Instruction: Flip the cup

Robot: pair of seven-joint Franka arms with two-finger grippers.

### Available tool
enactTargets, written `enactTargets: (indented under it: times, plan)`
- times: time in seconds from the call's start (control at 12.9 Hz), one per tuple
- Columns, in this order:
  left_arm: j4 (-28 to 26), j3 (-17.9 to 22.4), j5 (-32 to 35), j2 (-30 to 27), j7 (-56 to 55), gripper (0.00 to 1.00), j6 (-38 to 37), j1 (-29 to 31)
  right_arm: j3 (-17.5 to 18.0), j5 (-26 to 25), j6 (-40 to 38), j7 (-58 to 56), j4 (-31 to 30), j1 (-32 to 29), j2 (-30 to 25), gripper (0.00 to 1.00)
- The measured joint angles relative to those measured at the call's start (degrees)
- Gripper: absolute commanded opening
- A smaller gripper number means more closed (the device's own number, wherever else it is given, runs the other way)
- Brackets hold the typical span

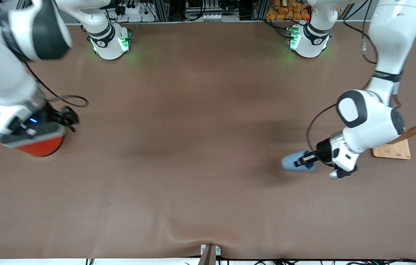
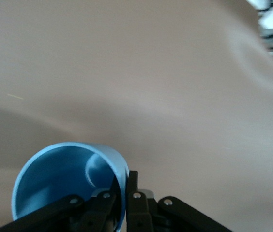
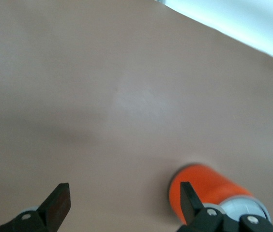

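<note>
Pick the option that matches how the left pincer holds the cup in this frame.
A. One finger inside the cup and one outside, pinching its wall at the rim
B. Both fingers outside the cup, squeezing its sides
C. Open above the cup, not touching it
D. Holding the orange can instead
A: in the left wrist view the left pincer has the cup wall clamped between its fingers at the rim.
</note>
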Motion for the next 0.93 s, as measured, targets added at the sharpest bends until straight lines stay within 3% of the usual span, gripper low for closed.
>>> enactTargets:
  times: [0.23, 0.39, 0.7, 0.77, 0.85, 0.93]
  plan:
    - [-1.1, 0.0, 19.9, -1.3, -8.6, 0.0, -1.3, 0.8, -4.4, 4.1, -6.6, 0.0, -0.1, -0.6, -3.6, 1.0]
    - [-3.4, 0.2, 28.6, -1.3, -12.1, 0.0, -0.9, 1.5, -5.1, 6.1, -9.0, 0.0, 0.1, -2.1, -4.4, 1.0]
    - [-10.1, 0.7, 32.4, -0.9, -12.2, 0.0, 5.4, 3.8, -5.1, 10.0, -12.9, 2.2, 0.4, -5.3, -5.4, 1.0]
    - [-10.9, 0.8, 33.8, -0.5, -12.3, 0.35, 6.1, 3.9, -5.0, 10.1, -14.1, 3.7, 1.0, -5.3, -5.4, 1.0]
    - [-11.0, 0.9, 34.8, -0.3, -12.5, 0.87, 6.5, 4.0, -4.7, 10.1, -15.3, 4.8, 1.8, -5.3, -5.4, 1.0]
    - [-11.0, 1.0, 35.7, -0.3, -12.6, 1.0, 6.5, 4.1, -4.4, 10.1, -16.2, 5.4, 2.8, -5.3, -5.4, 1.0]
